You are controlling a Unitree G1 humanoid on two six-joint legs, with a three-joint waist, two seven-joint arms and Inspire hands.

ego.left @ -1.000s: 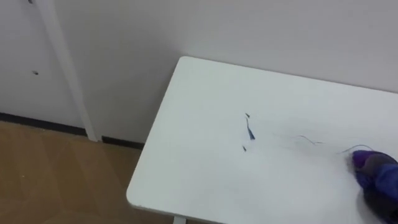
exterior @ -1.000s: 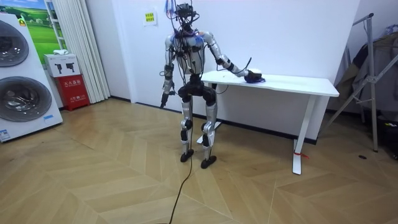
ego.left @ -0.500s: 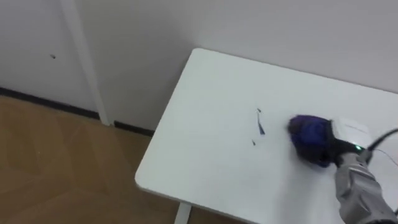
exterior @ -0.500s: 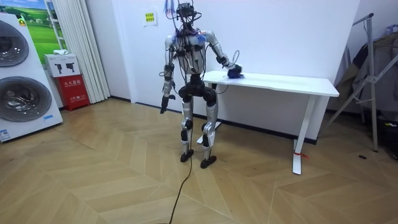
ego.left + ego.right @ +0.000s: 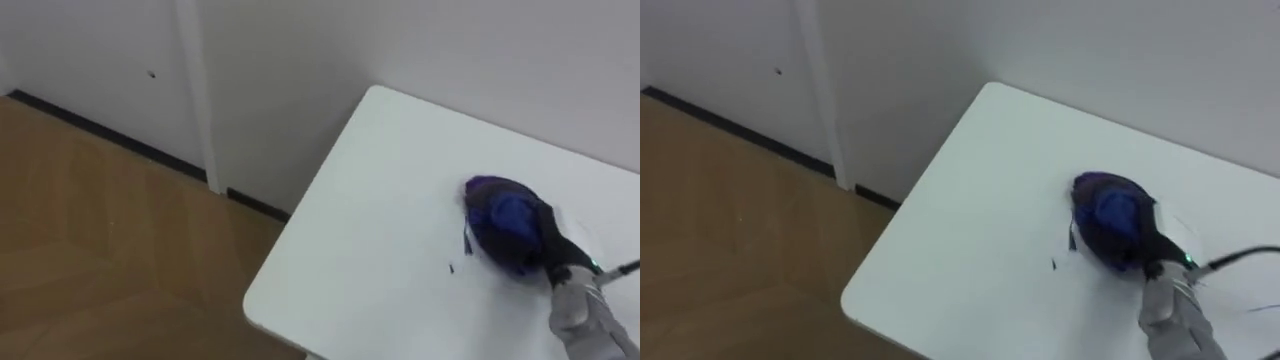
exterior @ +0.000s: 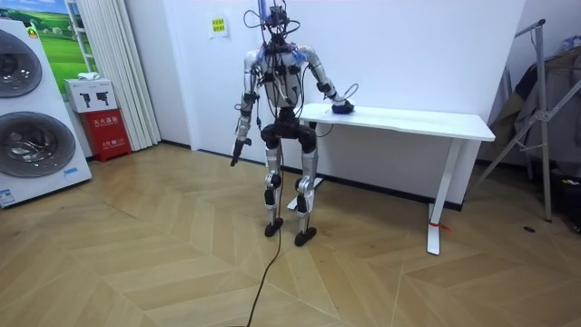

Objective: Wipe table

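A white table (image 5: 370,230) fills the right of the eye views, its left end and near corner toward me. My right hand (image 5: 535,245) comes in from the lower right and rests on the tabletop with a blue cloth (image 5: 500,215) bunched over it. Short dark blue pen marks (image 5: 466,240) show on the table just left of the cloth, with a smaller dot (image 5: 450,268) nearer me. In the room view I stand at the table's left end, right arm stretched to the cloth (image 6: 341,107). My left hand (image 6: 234,159) hangs at my side.
A white wall rises right behind the table, with a dark skirting board (image 5: 120,150) and a white vertical pipe (image 5: 195,90) to the left. Wooden floor (image 5: 100,260) lies left of the table. Washing machines (image 6: 32,109) stand at the room view's left.
My right hand has swept the cloth leftward across the table, up to and partly over the pen marks. The eye view has shifted, so the table sits further right.
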